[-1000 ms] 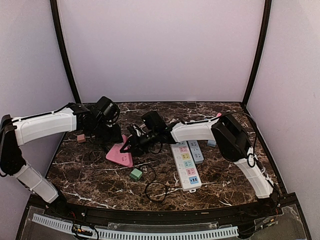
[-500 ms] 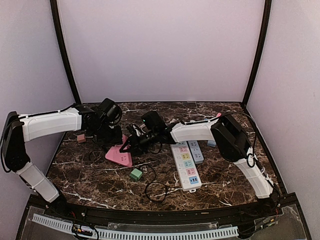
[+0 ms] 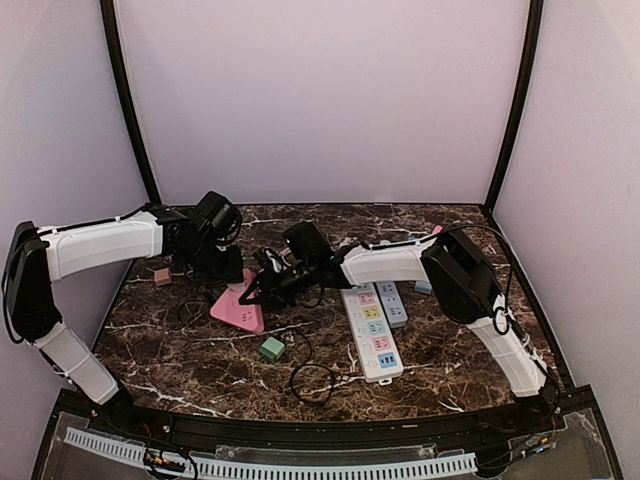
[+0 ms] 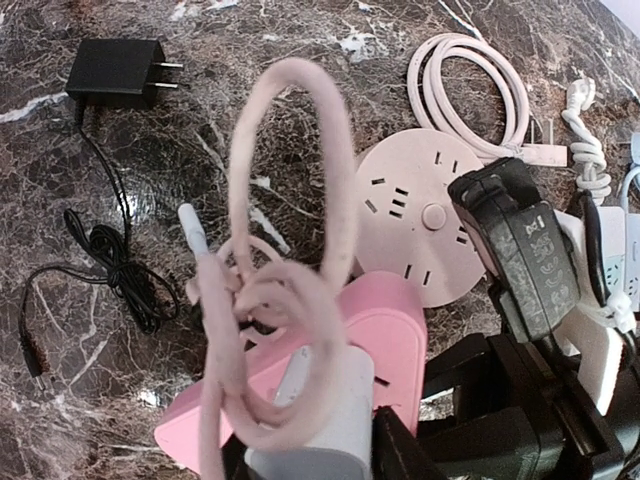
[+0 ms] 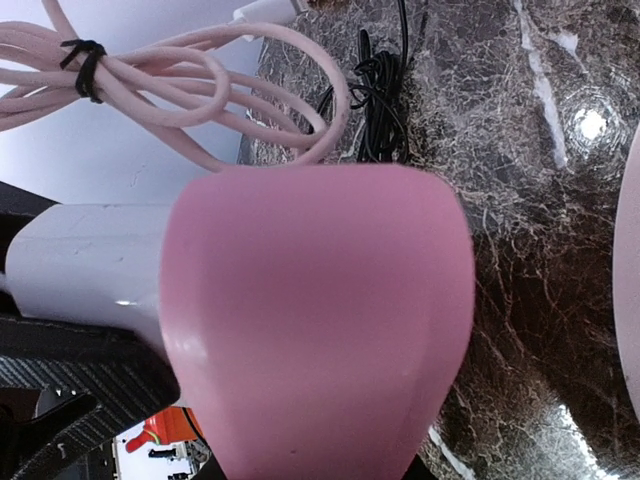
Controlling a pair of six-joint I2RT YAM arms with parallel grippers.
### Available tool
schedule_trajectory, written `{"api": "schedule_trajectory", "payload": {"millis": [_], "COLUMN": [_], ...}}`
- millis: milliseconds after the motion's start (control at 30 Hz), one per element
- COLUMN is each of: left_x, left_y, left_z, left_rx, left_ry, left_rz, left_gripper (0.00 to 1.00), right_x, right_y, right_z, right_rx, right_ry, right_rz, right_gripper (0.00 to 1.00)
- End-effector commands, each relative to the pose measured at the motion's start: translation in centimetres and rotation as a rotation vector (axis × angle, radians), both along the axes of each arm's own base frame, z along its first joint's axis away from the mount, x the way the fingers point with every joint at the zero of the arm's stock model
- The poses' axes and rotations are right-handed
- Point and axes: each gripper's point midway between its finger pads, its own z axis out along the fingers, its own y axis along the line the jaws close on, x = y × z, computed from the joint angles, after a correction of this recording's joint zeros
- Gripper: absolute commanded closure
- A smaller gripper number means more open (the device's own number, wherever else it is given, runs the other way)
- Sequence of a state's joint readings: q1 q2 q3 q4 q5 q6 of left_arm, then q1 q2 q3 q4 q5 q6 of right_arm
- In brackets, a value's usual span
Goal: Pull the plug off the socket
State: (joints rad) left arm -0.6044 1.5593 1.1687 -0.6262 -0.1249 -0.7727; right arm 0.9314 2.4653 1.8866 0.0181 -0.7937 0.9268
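Here the left arm reaches low from its base toward the middle of the table. Its gripper (image 3: 222, 268) has narrow jaws closed on the white plug (image 4: 318, 415). The right arm bends far to the left, and its gripper (image 3: 262, 285) holds the pink socket (image 3: 238, 308). The plug sits in the socket, with a pink cable (image 4: 290, 250) looped above it. The plug's pins are hidden, its body is cut off by the edge of the left wrist view, and the fingertips hardly show. The table (image 3: 450, 350) is dark marble with white veins. The walls (image 3: 320, 100) are pale lilac.
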Motion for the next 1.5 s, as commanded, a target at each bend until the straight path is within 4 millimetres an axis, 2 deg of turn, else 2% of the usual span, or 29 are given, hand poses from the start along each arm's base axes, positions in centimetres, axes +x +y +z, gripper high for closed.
{"api": "schedule_trajectory", "payload": {"millis": [0,167,333,533,767,1067,1167,1467], "left_x": [0.6,0.5,0.1,-0.5,-1.2,-1.7,-1.7,-2.8], "left_y": [0.7,0.4,0.0,0.2,0.4,-0.4,-0.1,0.8], "left_z": [0.5,0.8,2.5,5.0,6.5,8.0,8.1,6.2], "left_rx": [0.022,0.003,-0.047,-0.093,-0.108,-0.169,-0.153,-0.051], "left_ry": [-0.012,-0.008,-0.025,-0.070,-0.112,-0.150,-0.151,-0.094], "left_rz": [0.002,-0.008,-0.012,-0.015,-0.044,-0.100,-0.100,-0.105], "left_gripper": [0.69,0.87,0.96,0.98,0.98,0.99,0.99,1.00], "right_x": [-0.4,-0.1,0.3,0.7,1.1,1.6,1.7,2.4], "right_y": [0.9,0.8,0.6,0.1,-0.2,-0.4,-0.4,-0.4], "right_z": [1.5,1.4,0.7,-0.2,-0.6,1.1,1.0,2.1], "right_rx": [0.057,0.050,0.022,0.002,-0.013,0.035,0.029,0.043], "right_ry": [-0.022,-0.024,-0.013,0.017,0.024,-0.014,-0.013,-0.031], "right_rz": [0.032,0.019,-0.005,-0.029,-0.058,-0.067,-0.073,-0.088], "right_gripper": [1.00,1.00,1.00,1.00,1.00,1.00,1.00,1.00]}}
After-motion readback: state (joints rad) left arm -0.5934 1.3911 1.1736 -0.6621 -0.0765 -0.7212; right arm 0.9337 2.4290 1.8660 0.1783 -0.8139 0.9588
